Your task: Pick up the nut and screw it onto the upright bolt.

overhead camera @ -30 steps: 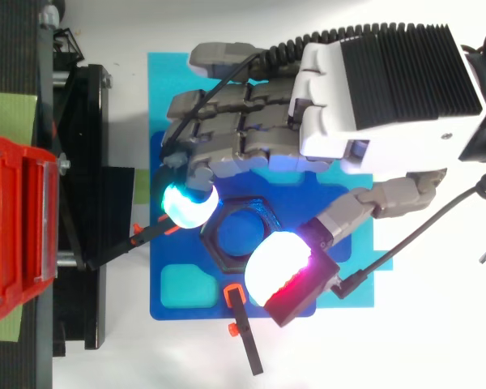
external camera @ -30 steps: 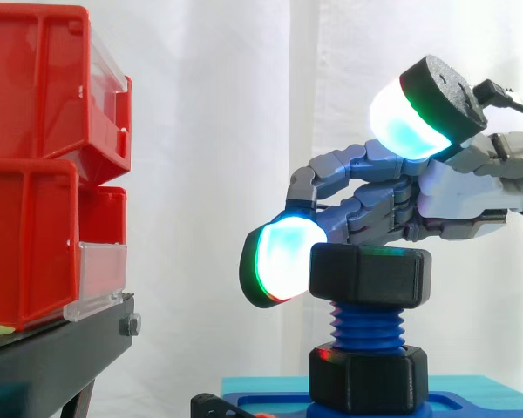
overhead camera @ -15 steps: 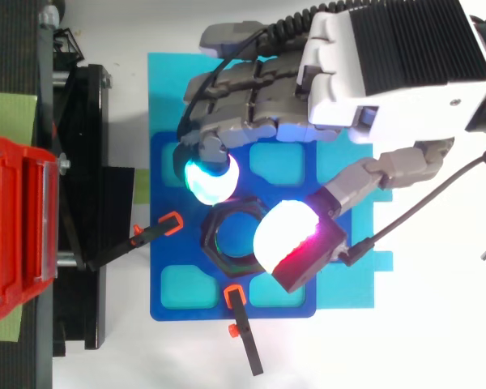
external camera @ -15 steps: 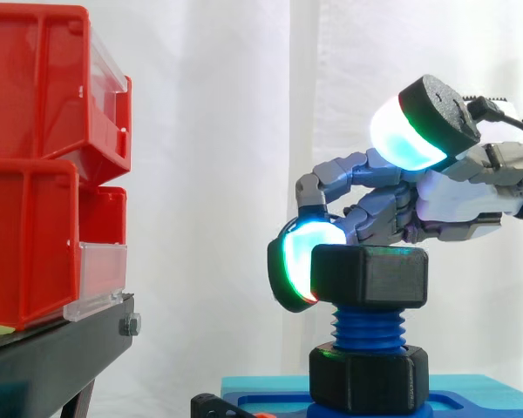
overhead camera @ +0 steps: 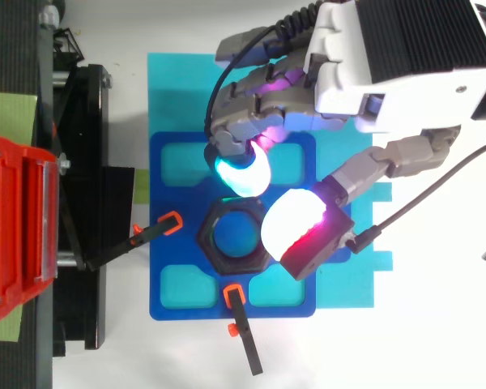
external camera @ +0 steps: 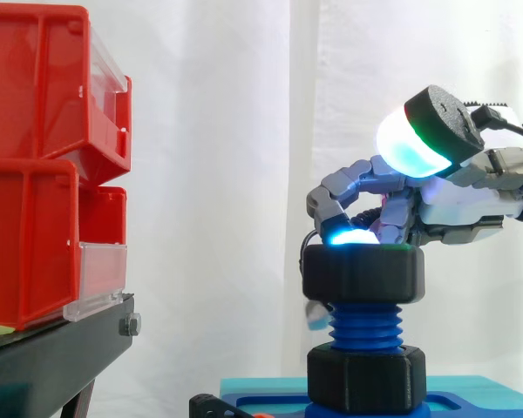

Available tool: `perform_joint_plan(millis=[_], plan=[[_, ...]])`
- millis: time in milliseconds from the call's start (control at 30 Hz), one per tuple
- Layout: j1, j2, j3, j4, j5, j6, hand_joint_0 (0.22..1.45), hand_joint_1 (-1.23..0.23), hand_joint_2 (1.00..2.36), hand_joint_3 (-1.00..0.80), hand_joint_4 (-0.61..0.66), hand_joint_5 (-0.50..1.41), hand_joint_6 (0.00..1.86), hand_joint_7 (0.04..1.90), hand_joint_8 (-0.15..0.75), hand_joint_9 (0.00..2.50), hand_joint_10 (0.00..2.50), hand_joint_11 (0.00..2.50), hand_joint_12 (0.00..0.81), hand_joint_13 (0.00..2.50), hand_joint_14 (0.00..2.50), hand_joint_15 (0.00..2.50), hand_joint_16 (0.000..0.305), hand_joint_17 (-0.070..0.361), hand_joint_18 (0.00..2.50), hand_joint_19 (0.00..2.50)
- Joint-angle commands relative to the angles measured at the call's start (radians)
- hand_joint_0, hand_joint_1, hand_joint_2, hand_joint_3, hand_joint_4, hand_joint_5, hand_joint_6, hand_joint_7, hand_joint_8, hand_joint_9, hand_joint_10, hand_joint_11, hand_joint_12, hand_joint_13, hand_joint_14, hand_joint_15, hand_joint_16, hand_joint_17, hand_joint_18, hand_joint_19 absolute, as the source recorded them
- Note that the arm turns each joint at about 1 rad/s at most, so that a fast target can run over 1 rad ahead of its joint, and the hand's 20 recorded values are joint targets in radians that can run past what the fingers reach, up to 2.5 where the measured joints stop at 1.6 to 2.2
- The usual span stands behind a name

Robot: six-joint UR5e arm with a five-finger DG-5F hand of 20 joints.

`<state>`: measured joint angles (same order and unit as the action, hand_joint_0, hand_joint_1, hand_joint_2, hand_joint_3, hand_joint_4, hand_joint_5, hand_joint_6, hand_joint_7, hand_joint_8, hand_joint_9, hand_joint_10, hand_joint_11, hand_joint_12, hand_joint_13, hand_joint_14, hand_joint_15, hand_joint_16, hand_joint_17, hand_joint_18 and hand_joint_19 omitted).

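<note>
**Task item.** The black hexagonal plastic nut (external camera: 362,274) sits on the top of the upright blue threaded plastic bolt (external camera: 366,324). It is level, with several turns of thread exposed below it. In the top view the bolt's blue end shows inside the nut's bore. A second black hexagonal collar (external camera: 366,379) sits at the foot of the bolt, well below the nut.

**Robot hand.** The robot hand (overhead camera: 405,57) comes in from the right in the side view and from the upper right in the top view. Its fingers are curled inward and grasp nothing. One cyan-glowing fingertip (overhead camera: 241,174) lies just beside the nut's far edge, at about the height of its top face. Contact with the nut cannot be confirmed. The thumb pad (external camera: 414,144), glowing white and cyan, is raised well above the nut. From above it overlaps the nut's right corner.

**Fixture.** The bolt stands in a dark blue plastic base plate (overhead camera: 158,263) with cyan pockets. The plate lies on a light blue mat (overhead camera: 170,89) on the white counter (overhead camera: 437,340). Two black clamps with orange tips, one at the left (overhead camera: 158,231) and one at the near edge (overhead camera: 241,328), bear on the plate.

**Surroundings.** Stacked red plastic bins (external camera: 35,174) rest on a black stand (external camera: 52,353) to the left, well apart from the bolt. A white curtain (external camera: 218,174) hangs behind.
</note>
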<state>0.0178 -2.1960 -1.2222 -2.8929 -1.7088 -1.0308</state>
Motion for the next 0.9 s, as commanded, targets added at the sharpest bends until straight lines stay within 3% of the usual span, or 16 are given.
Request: perform_joint_plan(millis=[0, 167, 300, 333, 433, 667, 867], plan=[[-0.002, 0.007, 0.003, -0.006, -0.002, 0.0, 0.51, -0.18, 1.0, -0.5, 0.05, 0.05, 0.66, 1.24, 0.182, 1.29, 0.0, 0.0, 0.213, 0.84, 0.0, 0.0, 0.02, 0.045, 0.53, 0.0], [-0.007, 0.018, 0.012, -0.042, -0.008, -0.009, 0.51, -0.21, 1.0, -0.5, 0.08, 0.06, 0.66, 1.24, 0.154, 1.49, 0.0, 0.0, 0.187, 0.98, 0.0, 0.04, 0.018, 0.041, 0.68, 0.09], [-0.01, 0.027, 0.046, -0.095, -0.008, -0.028, 0.51, -0.21, 1.0, -0.5, 0.06, 0.06, 0.66, 1.25, 0.164, 1.58, 0.0, 0.04, 0.183, 1.01, 0.0, 0.04, 0.018, 0.041, 0.74, 0.12], [-0.013, 0.027, 0.075, -0.129, -0.009, -0.034, 0.51, -0.2, 1.0, -0.5, 0.06, 0.06, 0.65, 1.27, 0.17, 1.57, 0.0, 0.05, 0.191, 0.99, 0.0, 0.04, 0.019, 0.042, 0.72, 0.11], [-0.018, 0.027, 0.105, -0.161, -0.011, -0.043, 0.5, -0.17, 1.0, -0.5, 0.12, 0.06, 0.5, 1.49, 0.218, 1.47, 0.0, 0.06, 0.212, 0.91, 0.0, 0.02, 0.021, 0.047, 0.62, 0.08], [-0.021, 0.025, 0.127, -0.126, -0.034, -0.049, 0.49, -0.14, 1.0, -0.5, 0.24, -0.05, 0.5, 0.99, 0.242, 1.21, 0.0, 0.0, 0.248, 0.75, 0.0, 0.0, 0.027, 0.06, 0.49, 0.05], [-0.013, 0.015, 0.125, -0.063, -0.054, -0.041, 0.48, -0.13, 1.0, -0.5, 0.19, -0.13, 0.5, 0.69, 0.223, 0.9, 0.0, 0.0, 0.278, 0.55, 0.0, 0.0, 0.031, 0.07, 0.27, 0.0]])
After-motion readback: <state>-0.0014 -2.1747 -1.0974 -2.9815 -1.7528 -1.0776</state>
